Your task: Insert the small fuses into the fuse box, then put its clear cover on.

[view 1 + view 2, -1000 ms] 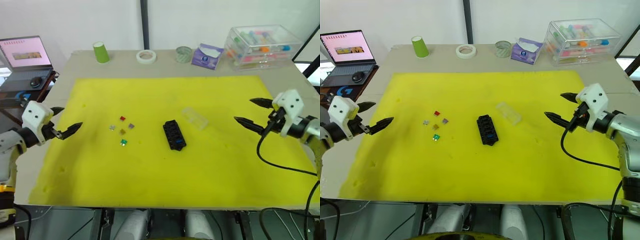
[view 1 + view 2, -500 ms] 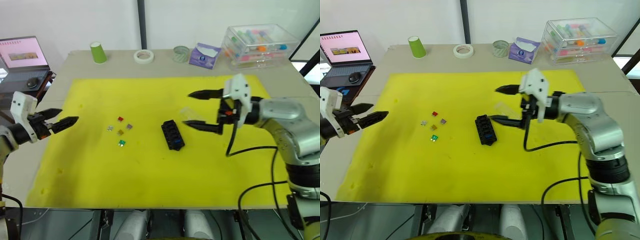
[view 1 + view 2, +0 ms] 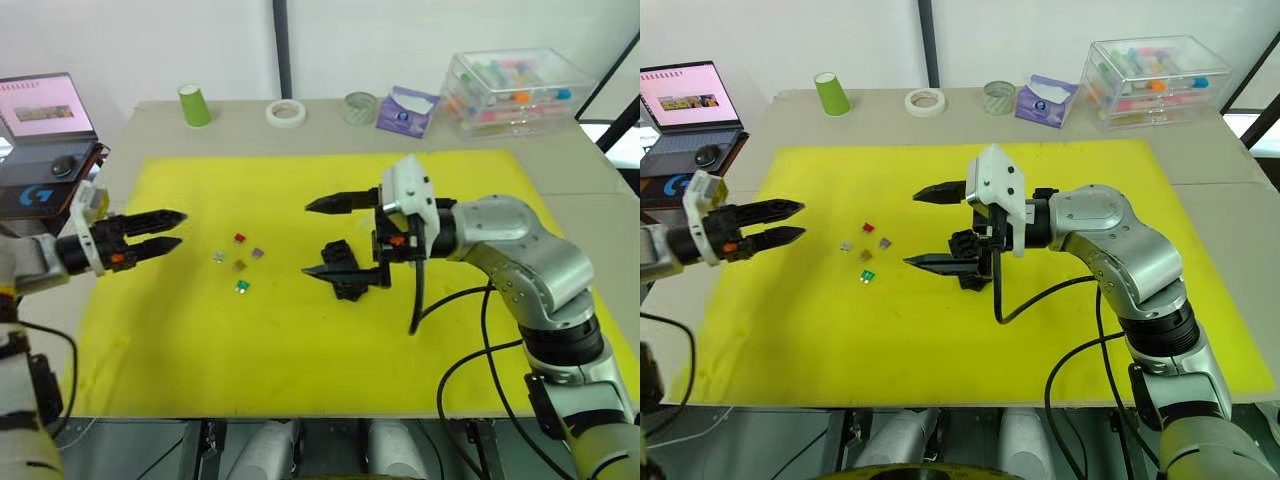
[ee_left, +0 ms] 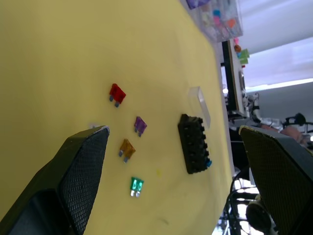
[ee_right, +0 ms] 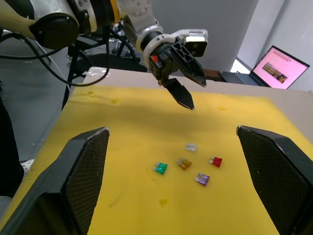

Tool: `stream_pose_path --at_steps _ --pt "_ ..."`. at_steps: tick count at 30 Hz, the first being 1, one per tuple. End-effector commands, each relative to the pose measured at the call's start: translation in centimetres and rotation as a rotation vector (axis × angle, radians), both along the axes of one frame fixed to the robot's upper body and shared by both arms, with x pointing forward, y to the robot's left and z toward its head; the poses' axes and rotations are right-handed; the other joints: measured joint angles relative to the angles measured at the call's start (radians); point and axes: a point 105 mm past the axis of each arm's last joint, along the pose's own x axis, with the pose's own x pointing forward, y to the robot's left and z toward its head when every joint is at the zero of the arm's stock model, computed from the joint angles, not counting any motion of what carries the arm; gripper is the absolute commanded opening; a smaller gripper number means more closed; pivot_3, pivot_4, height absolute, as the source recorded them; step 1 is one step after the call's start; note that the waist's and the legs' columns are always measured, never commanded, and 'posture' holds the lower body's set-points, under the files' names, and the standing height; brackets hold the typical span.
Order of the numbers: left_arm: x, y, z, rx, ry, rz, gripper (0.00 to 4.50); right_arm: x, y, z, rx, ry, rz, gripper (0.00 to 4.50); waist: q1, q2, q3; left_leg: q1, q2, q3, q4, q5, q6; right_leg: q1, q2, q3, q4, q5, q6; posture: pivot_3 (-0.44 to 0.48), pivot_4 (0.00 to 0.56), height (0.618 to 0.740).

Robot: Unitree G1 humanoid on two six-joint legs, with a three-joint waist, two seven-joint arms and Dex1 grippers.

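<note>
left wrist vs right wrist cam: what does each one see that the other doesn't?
Left wrist, not right wrist: the black rectangular fuse box, the small transparent cover lying apart beside it, and the large clear storage box of coloured items.
Right wrist, not left wrist: the left gripper, fingers open, and the open laptop with a pink screen.
Both: the red fuse, purple fuse, amber fuse and green fuse, loose on the yellow foam mat.
</note>
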Motion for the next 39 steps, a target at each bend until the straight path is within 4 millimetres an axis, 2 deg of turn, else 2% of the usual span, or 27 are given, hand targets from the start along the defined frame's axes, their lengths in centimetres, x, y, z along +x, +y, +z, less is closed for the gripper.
stream_pose_path --at_steps 1,5,12,24,34,37,39 --pt "0.4 -0.1 -1.0 0.037 0.018 -0.014 4.5 -0.3 0.1 1.0 0.02 -0.051 0.004 4.44 -0.007 0.0 0.0 0.0 0.0 0.001 0.0 0.0 0.0 -0.001 0.0 0.0 0.0 0.0 0.0 0.0 0.15 0.74" --pt "1.2 -1.0 -2.6 0.069 0.019 -0.059 4.5 0.0 0.0 1.1 0.029 -0.052 -0.026 4.44 -0.017 0.0 0.0 -0.001 0.0 0.0 0.0 0.0 0.0 -0.002 0.0 0.0 0.001 0.0 0.0 0.0 0.15 0.74" --pt "1.7 -1.5 -3.6 0.054 0.052 -0.081 4.5 -0.1 -0.1 1.2 0.027 -0.047 -0.041 4.44 -0.019 0.0 0.0 -0.001 0.0 0.0 0.0 0.0 0.0 -0.002 0.0 0.0 0.001 0.0 0.0 0.0 0.15 0.74" --pt "1.6 -3.1 -3.5 -0.001 0.093 -0.154 4.5 -0.1 0.0 1.6 0.033 -0.053 -0.042 4.44 -0.018 0.0 0.0 -0.001 0.0 0.0 0.0 0.0 0.0 -0.002 0.0 0.0 0.001 0.0 0.0 0.0 0.15 0.74" --pt "1.9 -2.2 -5.1 0.084 0.059 -0.122 4.5 0.1 0.0 1.6 0.024 -0.058 -0.044 4.44 -0.018 0.0 0.0 -0.001 0.0 0.0 0.0 0.0 0.0 -0.002 -0.001 0.0 0.002 0.0 0.0 0.0 0.15 0.74" --pt "1.6 -1.9 -5.8 0.097 0.081 -0.117 3.88 0.0 0.0 1.5 0.023 -0.059 -0.043 4.5 -0.018 -0.001 0.0 -0.001 0.0 0.0 0.0 0.0 0.0 -0.002 -0.001 0.0 0.002 0.0 0.0 0.0 0.15 0.74" --pt "1.4 -1.9 -6.1 0.1 0.092 -0.12 3.13 0.1 0.0 1.5 0.02 -0.059 -0.043 4.5 -0.02 -0.001 0.0 -0.001 0.0 0.0 0.001 0.0 0.0 -0.002 -0.001 0.0 0.002 0.0 0.0 0.0 0.15 0.74"
